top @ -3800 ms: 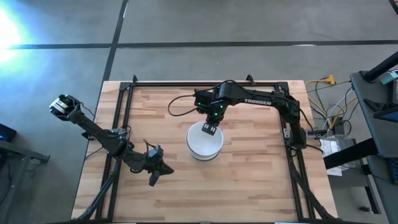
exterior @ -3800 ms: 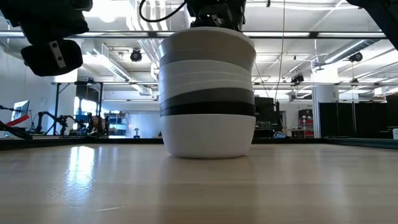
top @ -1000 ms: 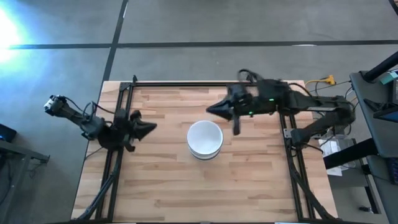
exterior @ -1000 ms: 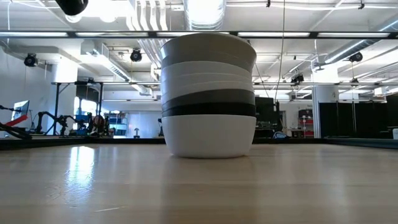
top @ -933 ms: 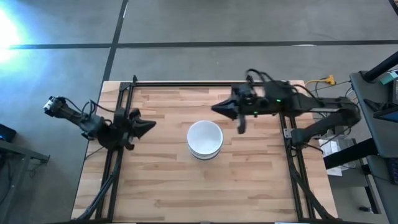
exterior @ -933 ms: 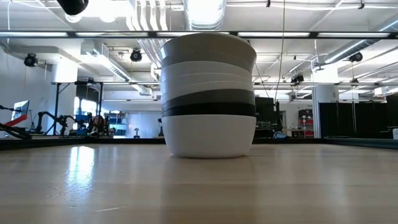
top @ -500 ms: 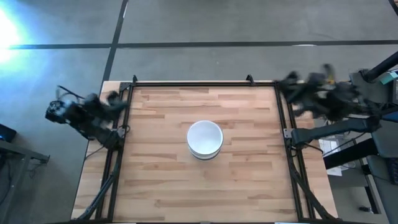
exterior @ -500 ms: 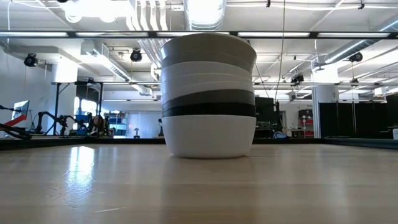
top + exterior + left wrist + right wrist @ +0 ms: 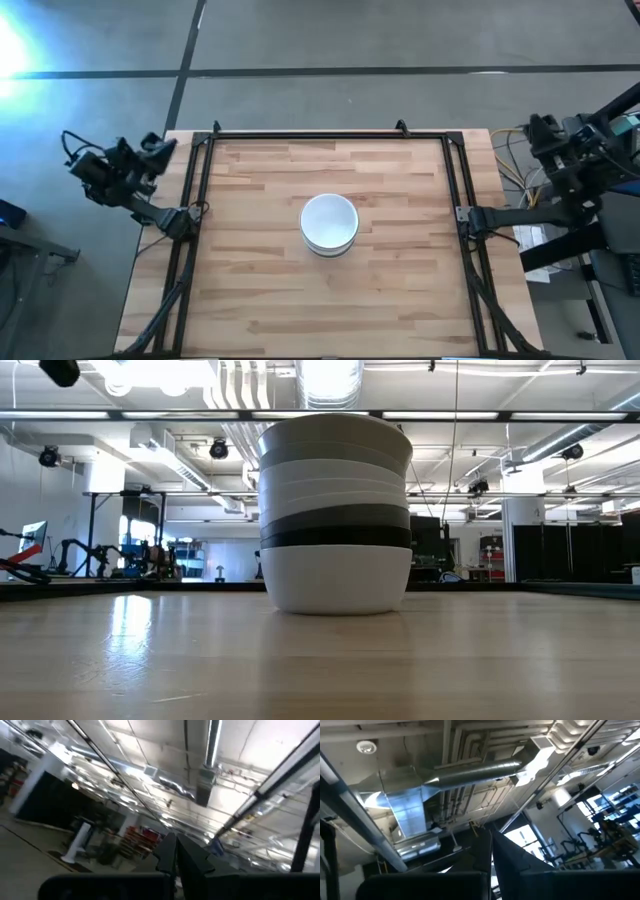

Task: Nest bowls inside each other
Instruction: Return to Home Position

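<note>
The bowls [image 9: 329,223] stand as one nested stack in the middle of the table, the lowest bowl's base on the wood. In the low view the stack [image 9: 335,510] shows a white bowl at the bottom, then black and dark grey rims, several white rims and a pale grey-green one on top. My left gripper [image 9: 160,146] is folded back beyond the table's left edge, shut and holding nothing. My right gripper [image 9: 533,126] is folded back beyond the right edge, also shut and holding nothing. Both wrist views look up at the ceiling past the closed fingers [image 9: 175,851] [image 9: 490,846].
A black frame [image 9: 320,134] runs along the table's far, left and right edges. Cables and equipment [image 9: 530,200] sit off the right side. Bare wood [image 9: 320,310] surrounds the stack on all sides.
Both arms have pulled away from the space above the table: the left one toward the left edge, the right one toward the right edge, each tipping its gripper upward. The stack of bowls has stayed where it was.
</note>
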`<state>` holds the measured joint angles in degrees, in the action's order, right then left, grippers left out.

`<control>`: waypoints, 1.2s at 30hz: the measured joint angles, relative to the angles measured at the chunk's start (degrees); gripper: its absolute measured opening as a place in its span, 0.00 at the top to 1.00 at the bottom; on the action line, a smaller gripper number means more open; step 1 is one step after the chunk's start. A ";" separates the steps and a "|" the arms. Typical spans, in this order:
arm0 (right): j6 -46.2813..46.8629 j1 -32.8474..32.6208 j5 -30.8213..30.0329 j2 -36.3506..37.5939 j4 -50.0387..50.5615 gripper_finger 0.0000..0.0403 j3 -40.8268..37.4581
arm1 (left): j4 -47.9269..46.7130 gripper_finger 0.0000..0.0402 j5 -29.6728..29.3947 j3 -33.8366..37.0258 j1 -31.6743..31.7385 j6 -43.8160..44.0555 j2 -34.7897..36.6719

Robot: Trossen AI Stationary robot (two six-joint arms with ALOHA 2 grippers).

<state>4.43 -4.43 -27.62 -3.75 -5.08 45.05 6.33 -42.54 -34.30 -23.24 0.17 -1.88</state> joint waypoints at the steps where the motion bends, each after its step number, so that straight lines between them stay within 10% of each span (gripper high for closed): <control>1: 0.06 0.00 -0.41 1.75 2.19 0.98 -0.34 | 0.37 1.00 -0.74 -0.18 -0.03 -1.29 0.22; 5: 1.19 0.00 -1.76 3.72 10.84 0.98 0.33 | 0.21 1.00 -8.80 -0.39 -0.04 -3.77 0.21; 11: -1.89 -0.42 -3.33 3.74 12.29 0.98 3.83 | 0.74 1.00 1.77 -1.39 0.00 -0.45 0.12; 21: 6.49 -5.43 2.42 3.74 12.22 0.98 0.64 | 2.42 1.00 1.76 5.29 -0.02 8.15 -0.31; 30: 9.26 -5.58 4.33 3.28 -19.77 0.98 -18.61 | 39.26 1.00 4.72 20.34 0.02 7.80 -11.03; 36: 14.48 -5.55 5.46 -4.53 -25.69 0.98 -22.16 | 50.12 1.00 6.34 17.89 0.46 5.51 -23.91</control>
<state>18.91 -9.97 -22.17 -8.28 -30.77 22.90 56.46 -36.20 -16.41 -22.79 5.68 -25.79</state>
